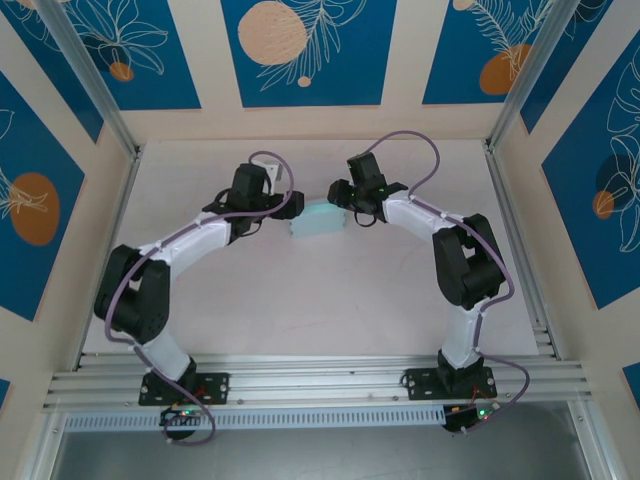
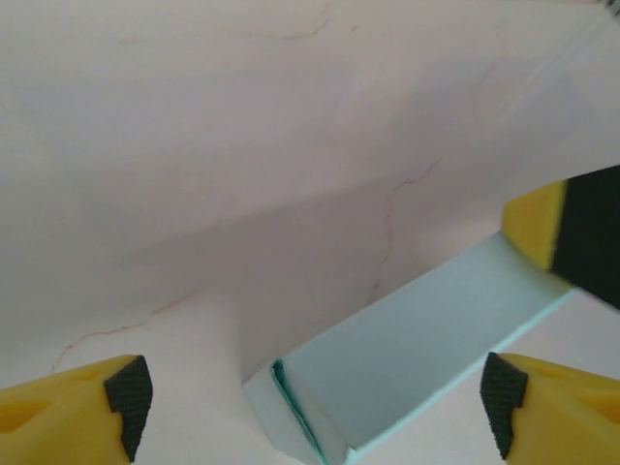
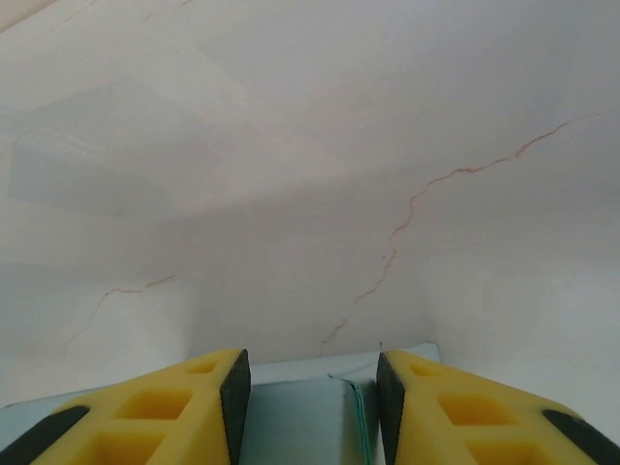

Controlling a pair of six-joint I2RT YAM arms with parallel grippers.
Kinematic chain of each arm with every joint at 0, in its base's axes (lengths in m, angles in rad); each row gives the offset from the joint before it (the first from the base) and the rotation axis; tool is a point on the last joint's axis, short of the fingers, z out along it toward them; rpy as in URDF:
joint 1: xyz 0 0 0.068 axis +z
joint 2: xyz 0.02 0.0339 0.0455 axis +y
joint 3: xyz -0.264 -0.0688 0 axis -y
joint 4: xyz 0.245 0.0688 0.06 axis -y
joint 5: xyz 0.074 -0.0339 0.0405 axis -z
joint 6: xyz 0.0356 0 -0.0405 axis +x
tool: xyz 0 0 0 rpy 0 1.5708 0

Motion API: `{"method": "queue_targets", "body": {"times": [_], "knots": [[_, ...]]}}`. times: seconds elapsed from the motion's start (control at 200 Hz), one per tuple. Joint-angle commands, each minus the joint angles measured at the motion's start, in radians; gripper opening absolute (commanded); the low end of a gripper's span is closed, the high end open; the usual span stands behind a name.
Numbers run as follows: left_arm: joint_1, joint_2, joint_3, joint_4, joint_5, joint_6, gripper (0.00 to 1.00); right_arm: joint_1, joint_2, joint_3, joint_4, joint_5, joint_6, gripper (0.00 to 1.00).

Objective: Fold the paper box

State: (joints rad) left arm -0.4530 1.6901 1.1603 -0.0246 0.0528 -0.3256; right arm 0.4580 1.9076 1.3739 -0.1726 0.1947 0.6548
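Lying inside the released left pincer, the paper box reaches the right pincer, grip unclear.

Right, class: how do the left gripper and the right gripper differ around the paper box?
The left gripper stands wide open, fingers far apart either side of the paper box; the right gripper is much narrower, the box's card between its fingers. The left gripper plainly holds nothing; whether the right gripper pinches cannot be told. Both have yellow fingers with black pads, at opposite ends of the box.
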Motion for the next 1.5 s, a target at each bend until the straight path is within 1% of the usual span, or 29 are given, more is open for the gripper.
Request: {"method": "queue_targets", "body": {"times": [0.0, 0.085, 0.16, 0.255, 0.32, 0.46, 0.54, 0.655, 0.775, 0.855, 1.0, 1.065, 1.17, 1.23, 1.335, 1.41, 1.495], "knots": [[0.011, 0.061, 0.01, 0.038, -0.005, -0.056, 0.79, 0.017, 0.033, -0.05, -0.122, 0.005, -0.017, 0.41], [0.013, 0.086, -0.016, 0.062, 0.001, -0.076, 0.67, 0.018, 0.033, -0.048, -0.124, 0.007, -0.017, 0.41], [0.016, 0.098, -0.046, 0.088, 0.001, -0.094, 0.64, 0.017, 0.034, -0.046, -0.123, 0.008, -0.017, 0.41], [0.02, 0.112, -0.088, 0.121, 0.007, -0.117, 0.57, 0.016, 0.039, -0.045, -0.125, 0.008, -0.016, 0.41], [0.022, 0.12, -0.121, 0.15, 0.014, -0.138, 0.48, 0.016, 0.04, -0.044, -0.126, 0.007, -0.017, 0.41], [0.025, 0.132, -0.187, 0.199, 0.024, -0.169, 0.42, 0.012, 0.027, -0.039, -0.138, -0.003, -0.018, 0.41], [0.025, 0.135, -0.218, 0.227, 0.025, -0.185, 0.37, 0.012, 0.007, -0.037, -0.141, -0.012, -0.024, 0.41], [0.025, 0.144, -0.233, 0.242, 0.028, -0.189, 0.35, 0.005, -0.018, -0.025, -0.153, -0.04, -0.039, 0.43], [0.025, 0.151, -0.238, 0.249, 0.024, -0.193, 0.34, -0.006, -0.045, -0.017, -0.168, -0.064, -0.05, 0.5], [0.025, 0.152, -0.239, 0.25, 0.021, -0.193, 0.33, -0.018, -0.061, -0.016, -0.171, -0.092, -0.053, 0.51], [0.025, 0.154, -0.238, 0.252, 0.019, -0.192, 0.32, -0.035, -0.085, -0.033, -0.162, -0.117, -0.043, 0.51], [0.025, 0.154, -0.237, 0.25, 0.019, -0.193, 0.32, -0.041, -0.097, -0.055, -0.144, -0.141, -0.036, 0.48], [0.025, 0.155, -0.235, 0.25, 0.019, -0.193, 0.32, -0.05, -0.124, -0.097, -0.103, -0.187, -0.017, 0.48], [0.025, 0.156, -0.235, 0.251, 0.018, -0.193, 0.31, -0.054, -0.132, -0.118, -0.091, -0.193, -0.011, 0.48], [0.024, 0.158, -0.239, 0.256, 0.013, -0.192, 0.3, -0.066, -0.125, -0.151, -0.075, -0.196, 0.0, 0.48], [0.024, 0.164, -0.241, 0.258, 0.005, -0.193, 0.29, -0.077, -0.112, -0.178, -0.049, -0.21, 0.011, 0.44], [0.024, 0.172, -0.245, 0.265, 0.006, -0.196, 0.29, -0.078, -0.099, -0.211, -0.014, -0.224, 0.018, 0.43]]}}
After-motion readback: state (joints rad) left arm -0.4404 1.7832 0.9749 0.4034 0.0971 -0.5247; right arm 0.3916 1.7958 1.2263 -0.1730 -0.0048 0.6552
